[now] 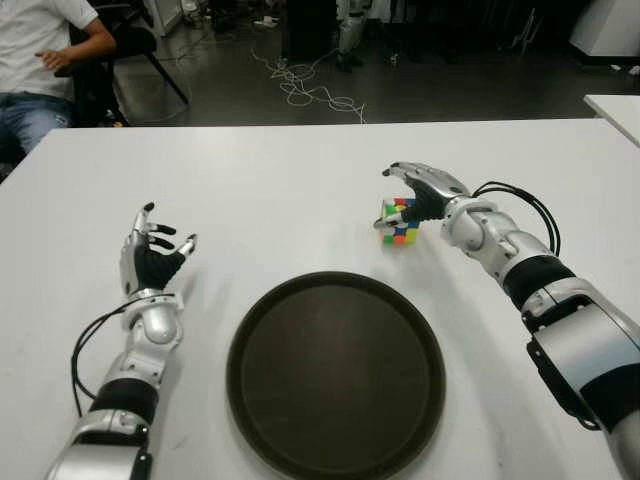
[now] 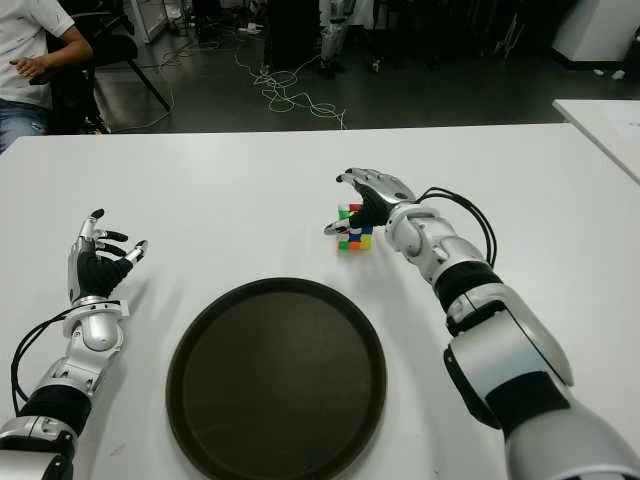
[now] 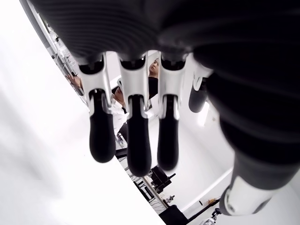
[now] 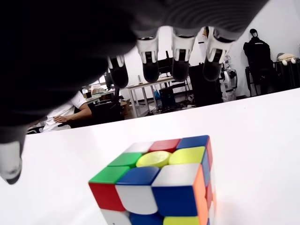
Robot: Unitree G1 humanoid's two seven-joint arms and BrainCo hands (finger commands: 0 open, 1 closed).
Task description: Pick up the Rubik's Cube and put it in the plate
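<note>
The left hand [image 1: 152, 250] shows its palm turned sideways, fingers spread and holding nothing, left of the dark round plate [image 1: 335, 375] on the white desk [image 1: 280, 190]. To the plate's far right, the right hand [image 1: 420, 195] arches over the Rubik's Cube [image 1: 400, 221], which sits on the desk beneath its fingers. Only the right wrist view shows those fingers [image 4: 180, 58] apart above the cube, not closed on it. A seated person [image 1: 40, 60] and floor cables [image 1: 310, 90] lie beyond.

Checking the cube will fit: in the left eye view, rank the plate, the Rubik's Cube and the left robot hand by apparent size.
1. Plate, by far the largest.
2. Left robot hand, open, left of the plate.
3. Rubik's Cube, smallest, though it sits farther from the camera, under the open right robot hand.
</note>
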